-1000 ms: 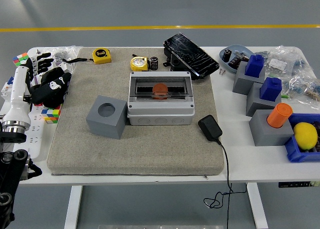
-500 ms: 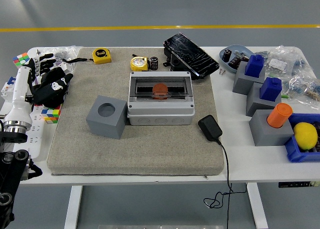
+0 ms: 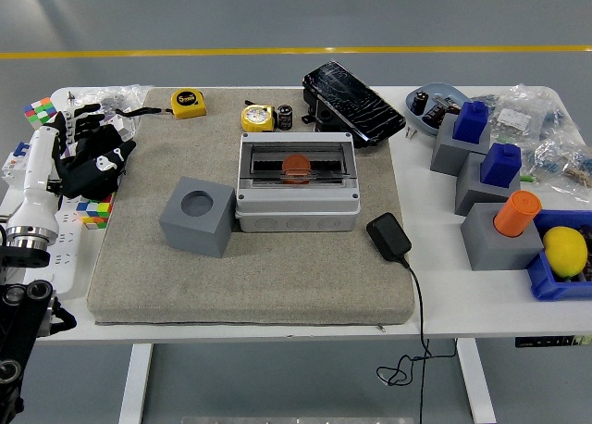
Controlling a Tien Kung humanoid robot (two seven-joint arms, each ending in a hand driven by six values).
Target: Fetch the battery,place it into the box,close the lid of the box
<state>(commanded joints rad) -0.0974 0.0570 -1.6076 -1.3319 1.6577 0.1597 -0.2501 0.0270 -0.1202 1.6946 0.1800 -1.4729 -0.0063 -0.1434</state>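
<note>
The grey box (image 3: 296, 208) stands in the middle of the grey mat (image 3: 250, 276). Its clear lid (image 3: 326, 162) lies flat and shut over it. An orange round object (image 3: 296, 166) shows through the lid, inside the box. A small black cylinder (image 3: 285, 117), like a battery, stands upright behind the box, beside a yellow tape measure (image 3: 258, 118). My left hand (image 3: 92, 157) is at the mat's left edge, well left of the box, with fingers relaxed and holding nothing. My right arm is out of view.
A grey cube with a round hole (image 3: 196, 216) sits left of the box. A black charger (image 3: 389, 237) with its cable lies to the right. A black device (image 3: 352, 102) lies behind. Grey blocks (image 3: 495, 234) and a blue bin with a lemon (image 3: 565, 251) crowd the right side.
My left hand has stayed in about the same place. Nothing has moved.
</note>
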